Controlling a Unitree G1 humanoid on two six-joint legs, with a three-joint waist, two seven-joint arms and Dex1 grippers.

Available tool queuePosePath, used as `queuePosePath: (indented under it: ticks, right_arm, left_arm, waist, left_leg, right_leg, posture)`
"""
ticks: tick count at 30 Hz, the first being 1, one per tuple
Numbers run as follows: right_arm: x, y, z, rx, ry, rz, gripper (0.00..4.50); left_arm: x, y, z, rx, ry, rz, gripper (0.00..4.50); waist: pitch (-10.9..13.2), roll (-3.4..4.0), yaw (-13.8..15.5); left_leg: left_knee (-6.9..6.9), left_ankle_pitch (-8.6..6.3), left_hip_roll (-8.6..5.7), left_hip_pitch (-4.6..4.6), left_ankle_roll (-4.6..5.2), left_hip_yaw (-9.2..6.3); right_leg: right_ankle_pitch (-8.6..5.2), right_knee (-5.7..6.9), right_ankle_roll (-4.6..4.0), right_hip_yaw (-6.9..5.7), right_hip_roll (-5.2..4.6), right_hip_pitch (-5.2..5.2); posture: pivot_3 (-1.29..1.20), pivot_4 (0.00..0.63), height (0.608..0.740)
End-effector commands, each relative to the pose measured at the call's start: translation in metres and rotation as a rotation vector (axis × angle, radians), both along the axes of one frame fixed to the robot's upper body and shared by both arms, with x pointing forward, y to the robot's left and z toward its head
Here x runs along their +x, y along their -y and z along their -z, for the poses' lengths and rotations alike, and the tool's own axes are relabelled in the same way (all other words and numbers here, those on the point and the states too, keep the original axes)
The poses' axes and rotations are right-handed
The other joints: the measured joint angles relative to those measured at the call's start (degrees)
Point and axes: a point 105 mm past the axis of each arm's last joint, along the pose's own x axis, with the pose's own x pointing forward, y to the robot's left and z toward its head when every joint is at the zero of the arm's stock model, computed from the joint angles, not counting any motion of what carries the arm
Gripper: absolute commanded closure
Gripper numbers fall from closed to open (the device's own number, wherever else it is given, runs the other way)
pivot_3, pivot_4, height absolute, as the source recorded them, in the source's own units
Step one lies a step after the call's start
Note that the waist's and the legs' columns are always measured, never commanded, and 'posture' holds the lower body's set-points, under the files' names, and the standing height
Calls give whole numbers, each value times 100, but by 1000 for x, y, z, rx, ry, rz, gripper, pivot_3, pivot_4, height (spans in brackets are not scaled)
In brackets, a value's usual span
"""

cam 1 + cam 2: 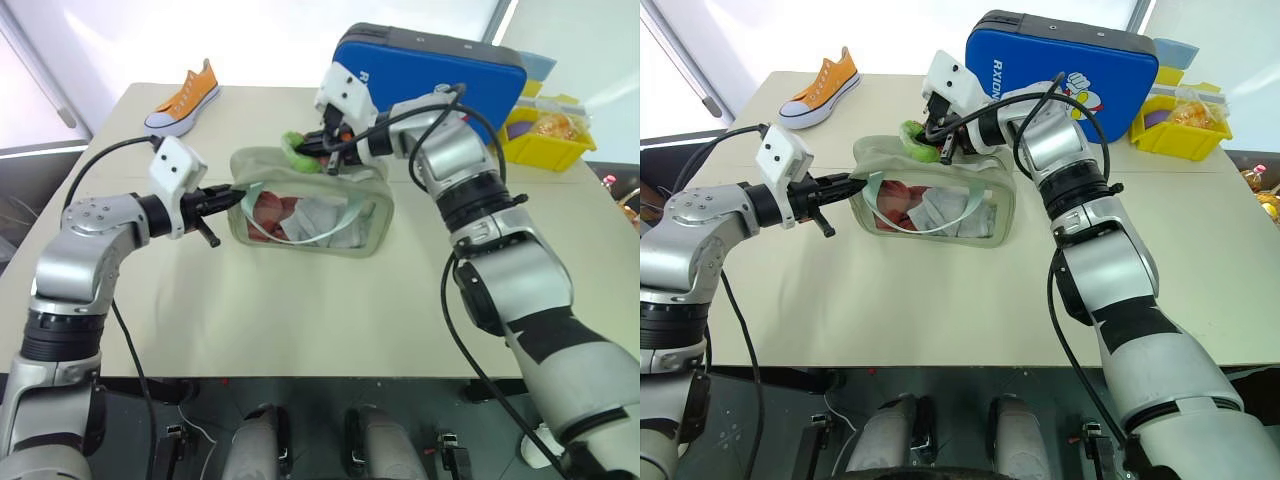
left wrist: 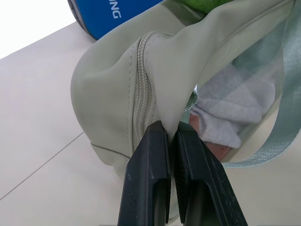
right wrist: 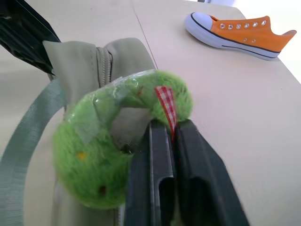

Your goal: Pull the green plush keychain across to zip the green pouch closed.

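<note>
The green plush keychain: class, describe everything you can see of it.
The green plush keychain is a bright lime, fuzzy ring with a red-and-white checked tag and clear tape across its top. It lies on the zipper of the green pouch, near the end pinched by the left gripper. The right gripper is shut on it at the tag.

The blue case [image 1: 1060, 70] reads "RXIOIN" in white (last letters uncertain).

Beige table [image 1: 300, 310], bright window behind

Silver jointed arms, black cables, white wrist cameras, black fingers [image 2: 188, 183].
</note>
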Motion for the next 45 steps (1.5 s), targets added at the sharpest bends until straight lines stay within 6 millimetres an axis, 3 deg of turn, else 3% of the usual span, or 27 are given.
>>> queuePosePath:
  ticks: [1, 5, 9, 17, 20, 25, 29, 34, 37, 40, 43, 45]
  right_arm:
    - [-8, 12, -34, 71, 62, 3, 4413]
    - [-13, 35, -50, 92, 88, 67, 4413]
    - [-8, 79, -61, 66, 166, 247, 4413]
    - [-10, 165, -54, -170, 361, 579, 4413]
    - [-15, 184, -47, -251, 409, 650, 4413]
    - [-18, 191, 5, -285, 316, 691, 4413]
    - [-21, 173, 85, -194, 99, 673, 4413]
    - [-26, 158, 130, -192, 5, 638, 4413]
    - [-24, 155, 132, -188, 10, 617, 4413]
    - [-20, 156, 109, -140, 40, 586, 4413]
    - [-23, 159, 81, -78, 22, 536, 3446]
    - [-30, 164, 59, -67, 10, 481, 2374]
  left_arm:
    - [-2, 4, -9, -2, 39, 16, 4500]
    - [-2, 5, -7, -3, 31, 15, 4500]
    - [-1, 3, -5, 0, 24, -3, 4500]
    - [0, -1, -2, -20, 12, -47, 4500]
    - [1, -1, 0, -23, 11, -58, 4500]
    - [1, 2, 0, -30, 9, -58, 4500]
    - [0, 2, 4, -18, -2, -58, 4500]
    - [0, 1, 3, -13, -2, -59, 4500]
    - [0, 1, 3, -6, 0, -59, 4500]
    - [0, -1, 2, -5, 2, -61, 4500]
    - [-1, -5, -2, -20, 5, -54, 3455]
    - [-3, -10, -9, -44, 2, -40, 2431]
  waist:
    - [0, 0, 12]
    - [0, 0, 23]
    - [0, 0, 35]
    - [0, 0, 29]
    - [0, 1, 26]
    - [-1, -1, 33]
    - [-9, -12, 25]
    - [-4, 4, 23]
    - [-5, 3, 24]
    - [-4, 3, 13]
    - [-3, 5, 11]
    - [-2, 5, 20]
  left_leg:
    - [0, 0, 0, 0, 0, 0]
    - [0, 0, -1, -1, 0, -1]
    - [0, 0, -1, 0, 1, -2]
    - [-2, -1, -6, 0, 2, 1]
    - [-2, -1, -5, 1, 2, 3]
    - [-1, 0, -2, 5, 1, 1]
    - [1, 0, -1, 10, 0, 1]
    - [0, 2, 0, 14, -2, 3]
    - [0, 2, 0, 14, -2, 1]
    - [0, 1, 0, 15, -2, 1]
    - [0, 2, 1, 15, -2, 1]
    - [-1, 1, 2, 15, -2, 1]
  right_leg:
    - [0, 0, 0, 0, 0, 0]
    - [0, -1, 0, 0, -2, 0]
    - [0, -1, 0, 0, -3, 0]
    - [0, -3, 0, 0, -10, -1]
    - [0, -4, 0, 0, -10, -1]
    - [0, -4, 0, -1, -6, 4]
    - [0, -6, 0, 0, -3, 13]
    - [0, -3, 0, 1, 2, 12]
    - [0, -4, 0, 1, 3, 13]
    - [0, -4, 0, 1, 3, 13]
    - [0, -5, 0, 1, 5, 12]
    - [0, -5, 0, 1, 5, 12]
  posture:
    - [0, 150, 740]
    - [0, 150, 740]
    - [0, 150, 740]
    - [0, 150, 740]
    - [0, 150, 740]
    - [0, 150, 740]
    - [0, 150, 740]
    - [0, 150, 740]
    - [0, 150, 740]
    - [0, 150, 740]
    - [0, 150, 740]
    - [0, 150, 740]
